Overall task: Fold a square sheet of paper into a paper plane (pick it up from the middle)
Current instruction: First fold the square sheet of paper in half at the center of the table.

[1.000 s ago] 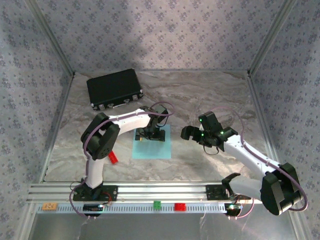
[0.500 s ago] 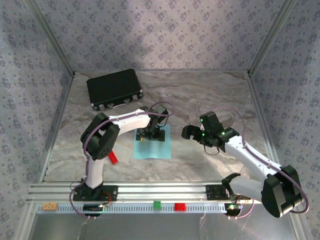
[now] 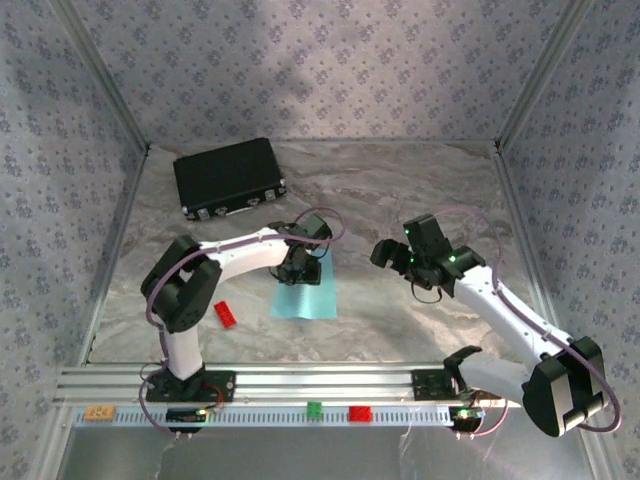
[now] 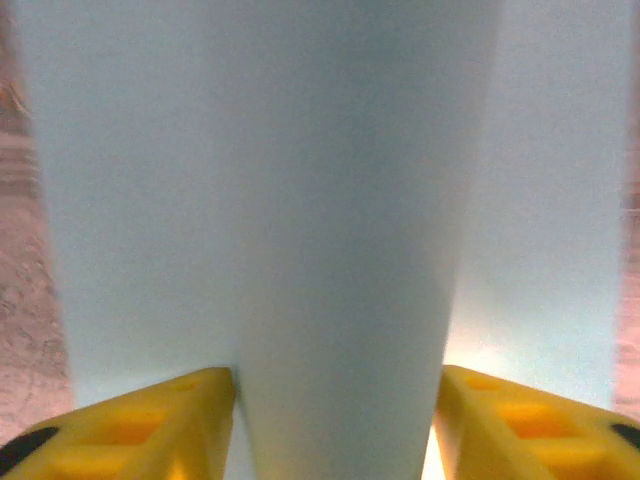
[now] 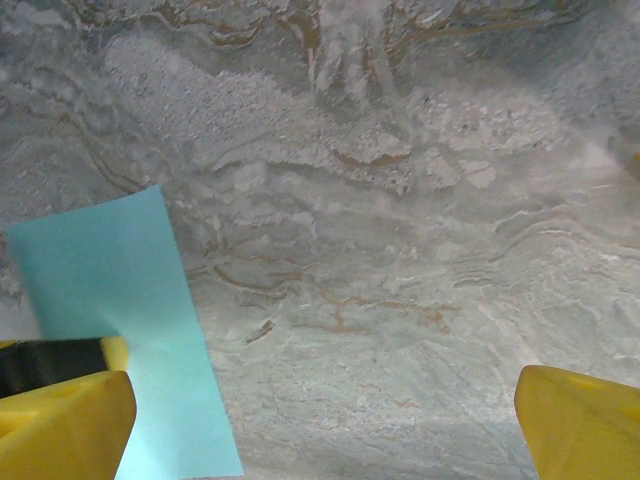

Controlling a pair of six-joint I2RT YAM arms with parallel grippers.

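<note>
The square sheet of paper [image 3: 305, 298] is light blue and lies on the marbled table at the centre. My left gripper [image 3: 300, 268] presses down on its far middle. In the left wrist view the sheet [image 4: 340, 200] bulges up into a broad ridge between the yellow fingers [image 4: 150, 425], which touch it on both sides; my left gripper [image 4: 340, 425] is closing on that ridge. My right gripper [image 3: 385, 252] hovers open to the right of the sheet. In the right wrist view the paper [image 5: 120, 290] lies at the left and bare table lies between my right gripper [image 5: 325, 420] fingers.
A black case [image 3: 230, 177] lies at the back left. A small red brick [image 3: 226, 314] sits on the table by the left arm. On the front rail are an orange brick [image 3: 98, 411], a green brick [image 3: 314, 409] and a red brick [image 3: 359, 413].
The left jaws have closed in on the sheet, bunching its middle into a ridge, and the left elbow has swung left. The right gripper has shifted slightly back and right.
</note>
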